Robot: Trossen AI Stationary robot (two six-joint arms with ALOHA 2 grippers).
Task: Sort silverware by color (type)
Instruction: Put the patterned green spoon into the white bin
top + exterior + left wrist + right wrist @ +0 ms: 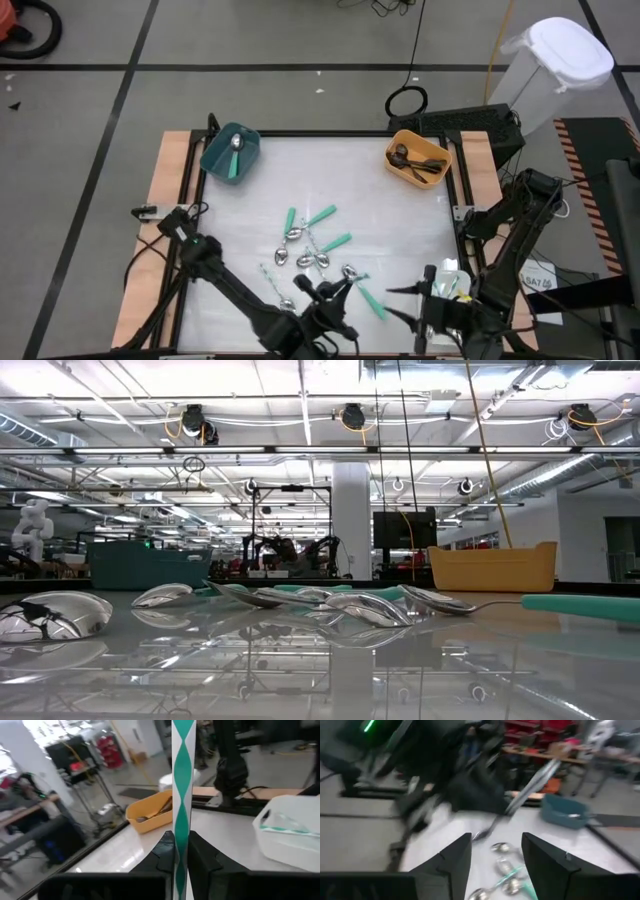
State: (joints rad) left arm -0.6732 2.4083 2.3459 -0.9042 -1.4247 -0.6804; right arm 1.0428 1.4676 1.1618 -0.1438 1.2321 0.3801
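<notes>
The left gripper (340, 292) is at the front part of the table (400, 215), just in front of the pile of silverware (312, 252), and its fingers (165, 851) are closed on a teal-handled utensil (182, 795). In the left wrist view this handle, with a teal and white diamond pattern, stands straight up between the two dark fingers.

The right gripper (410, 297) is also near the front edge of the table, to the right of the pile, and its fingers (452, 855) are spread wide with nothing between them.

The pile lies in the middle of the table: several shiny silver spoons (365, 608) mixed with teal-handled pieces (322, 216). Behind the pile to the left, the teal bin (230, 152) holds one silver spoon (236, 145). Behind the pile to the right, the orange bin (417, 157) holds dark utensils (415, 160). A white bin (292, 827) stands right of the pile at the front corner, with something teal in it
</notes>
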